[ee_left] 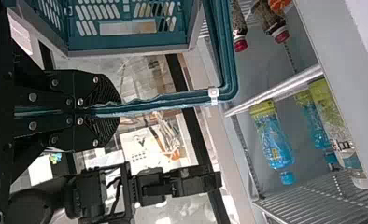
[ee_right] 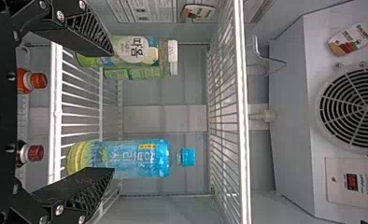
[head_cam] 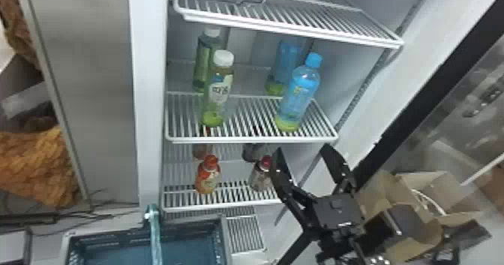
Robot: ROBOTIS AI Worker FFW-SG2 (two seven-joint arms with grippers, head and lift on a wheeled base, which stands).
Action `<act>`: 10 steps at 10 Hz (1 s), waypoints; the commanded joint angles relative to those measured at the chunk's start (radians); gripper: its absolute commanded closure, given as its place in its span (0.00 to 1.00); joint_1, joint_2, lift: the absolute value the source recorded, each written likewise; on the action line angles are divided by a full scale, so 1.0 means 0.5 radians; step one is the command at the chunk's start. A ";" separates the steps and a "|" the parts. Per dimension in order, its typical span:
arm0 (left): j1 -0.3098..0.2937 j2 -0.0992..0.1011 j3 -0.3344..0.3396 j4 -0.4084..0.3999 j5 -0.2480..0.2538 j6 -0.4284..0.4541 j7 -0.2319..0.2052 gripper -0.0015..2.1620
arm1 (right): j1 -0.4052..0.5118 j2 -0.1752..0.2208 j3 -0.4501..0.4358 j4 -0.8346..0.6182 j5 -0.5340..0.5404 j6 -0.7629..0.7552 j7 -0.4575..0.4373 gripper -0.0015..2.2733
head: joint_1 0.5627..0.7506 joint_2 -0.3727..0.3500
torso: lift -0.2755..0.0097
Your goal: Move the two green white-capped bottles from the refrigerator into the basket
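A green white-capped bottle (head_cam: 218, 91) stands upright at the front left of the middle refrigerator shelf, with another green white-capped bottle (head_cam: 204, 59) behind it. My right gripper (head_cam: 303, 151) is open below and right of that shelf. In the right wrist view the front green bottle (ee_right: 128, 50) shows beyond one finger of my right gripper (ee_right: 112, 111), untouched, with nothing between the fingers. The teal basket (head_cam: 180, 251) is at the lower left, its handle (head_cam: 155, 236) raised. In the left wrist view my left gripper (ee_left: 119, 112) is shut on the basket handle (ee_left: 173, 99).
A blue-capped bottle (head_cam: 300, 93) stands at the right of the same shelf, another blue one (head_cam: 287, 61) behind. An orange-capped bottle (head_cam: 208, 176) and a red-capped bottle (head_cam: 260, 178) stand one shelf lower. A wire shelf (head_cam: 292, 29) hangs above. Cardboard boxes (head_cam: 431, 193) are at right.
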State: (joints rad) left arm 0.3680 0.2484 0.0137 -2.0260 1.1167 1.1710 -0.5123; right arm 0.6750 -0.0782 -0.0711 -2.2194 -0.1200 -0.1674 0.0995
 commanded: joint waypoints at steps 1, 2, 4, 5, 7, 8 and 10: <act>0.000 0.000 0.001 0.000 0.004 -0.001 0.000 0.56 | -0.133 0.000 -0.013 0.151 0.029 -0.063 0.059 0.07 | 0.70 0.03 | 0.95; 0.000 0.000 -0.003 0.000 0.004 -0.001 0.000 0.56 | -0.221 0.000 -0.021 0.254 0.033 -0.097 0.129 0.07 | 0.70 0.03 | 0.95; -0.005 0.000 -0.003 0.000 0.004 -0.001 0.000 0.56 | -0.373 -0.012 -0.021 0.421 0.060 -0.132 0.227 0.07 | 0.70 0.03 | 0.95; -0.005 0.000 -0.003 0.000 0.004 -0.001 0.000 0.56 | -0.447 -0.015 -0.021 0.500 0.072 -0.142 0.255 0.07 | 0.70 0.03 | 0.95; -0.015 0.000 -0.011 0.000 0.004 -0.001 0.000 0.56 | -0.579 -0.034 0.007 0.622 0.076 -0.142 0.280 0.07 | 0.70 0.06 | 0.95; -0.019 0.003 -0.015 0.000 0.000 0.004 0.000 0.56 | -0.648 -0.040 0.015 0.681 0.072 -0.142 0.304 0.07 | 0.70 0.06 | 0.95; -0.024 0.006 -0.023 0.000 0.000 0.004 0.003 0.56 | -0.756 -0.046 0.039 0.774 0.053 -0.137 0.341 0.07 | 0.70 0.08 | 0.95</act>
State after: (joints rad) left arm 0.3561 0.2511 0.0030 -2.0260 1.1166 1.1731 -0.5107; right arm 0.3151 -0.1004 -0.0566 -1.8460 -0.0900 -0.2381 0.2695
